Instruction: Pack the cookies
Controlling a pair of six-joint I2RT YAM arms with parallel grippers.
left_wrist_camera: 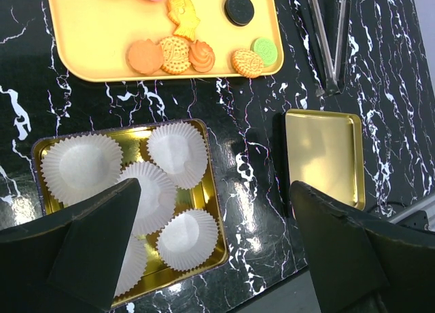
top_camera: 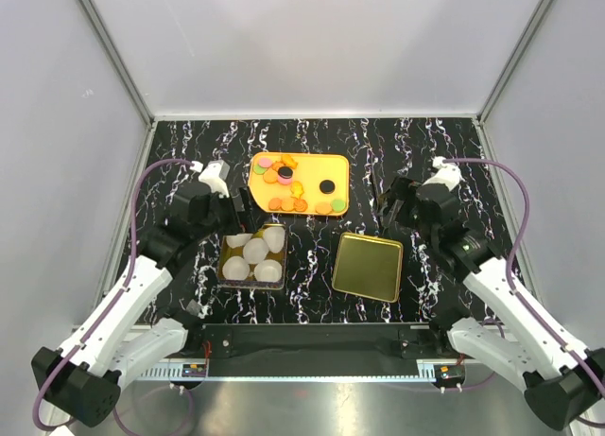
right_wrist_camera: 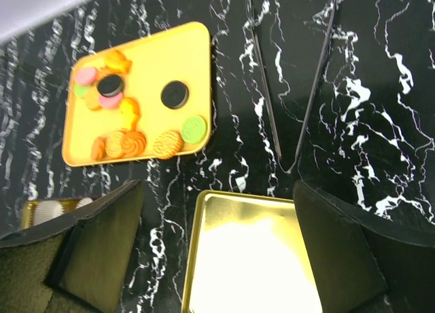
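Note:
The cookies (top_camera: 288, 203) lie on an orange tray (top_camera: 312, 166) at the back middle of the table: mostly orange discs, with two black, some green and two pink ones. The left wrist view shows a row of cookies (left_wrist_camera: 175, 53) along the tray's (left_wrist_camera: 102, 28) near edge. In the right wrist view most cookies (right_wrist_camera: 166, 142) sit on the tray's (right_wrist_camera: 183, 55) left half. My left gripper (top_camera: 238, 209) (left_wrist_camera: 214, 191) hangs open above a gold tin's back edge. My right gripper (top_camera: 392, 204) (right_wrist_camera: 217, 187) is open behind the gold lid, holding nothing.
A gold tin (top_camera: 223, 266) (left_wrist_camera: 139, 133) holds several white paper cups (left_wrist_camera: 178, 153). Its gold lid (top_camera: 368, 267) (left_wrist_camera: 325, 157) (right_wrist_camera: 251, 259) lies to the right. Black tongs (left_wrist_camera: 329, 41) (right_wrist_camera: 292, 89) rest on the marble right of the tray.

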